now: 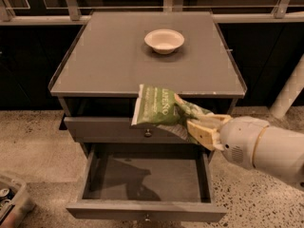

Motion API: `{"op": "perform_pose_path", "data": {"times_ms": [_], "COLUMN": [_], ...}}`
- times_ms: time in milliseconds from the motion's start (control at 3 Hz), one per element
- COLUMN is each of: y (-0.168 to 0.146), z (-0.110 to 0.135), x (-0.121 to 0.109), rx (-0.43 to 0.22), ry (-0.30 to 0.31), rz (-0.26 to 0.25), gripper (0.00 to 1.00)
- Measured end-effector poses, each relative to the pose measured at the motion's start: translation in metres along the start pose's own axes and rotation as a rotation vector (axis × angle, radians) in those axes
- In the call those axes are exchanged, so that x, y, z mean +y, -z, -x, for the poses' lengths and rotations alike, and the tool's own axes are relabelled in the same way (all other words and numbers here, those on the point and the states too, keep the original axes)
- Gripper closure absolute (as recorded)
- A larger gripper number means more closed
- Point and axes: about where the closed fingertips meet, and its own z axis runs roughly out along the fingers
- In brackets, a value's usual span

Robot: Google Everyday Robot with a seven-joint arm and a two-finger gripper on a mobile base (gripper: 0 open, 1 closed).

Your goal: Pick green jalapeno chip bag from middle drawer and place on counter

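Note:
My gripper (190,121) comes in from the right on a white arm and is shut on the green jalapeno chip bag (159,110). It holds the bag in the air in front of the cabinet, at the height of the counter's front edge. The bag's top overlaps that edge. The middle drawer (142,175) is pulled open below, and its grey floor is bare with a shadow on it. The counter (104,56) is the flat grey cabinet top.
A white bowl (164,40) sits on the counter near its back. A closed top drawer with a small knob (147,133) is behind the bag. A bin (9,201) stands on the floor at the lower left. A white post (289,91) stands at the right.

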Motion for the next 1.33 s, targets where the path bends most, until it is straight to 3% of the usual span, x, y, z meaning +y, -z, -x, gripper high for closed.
{"op": "perform_pose_path", "data": {"times_ms": [667, 1333], "y": [-0.041, -0.078], "z": [0.035, 0.079], "x": [-0.043, -0.068], "rx": [-0.041, -0.049], "ry": [0.004, 0.057], "rz": [0.029, 0.018], "gripper": [1.00, 1.00]}}
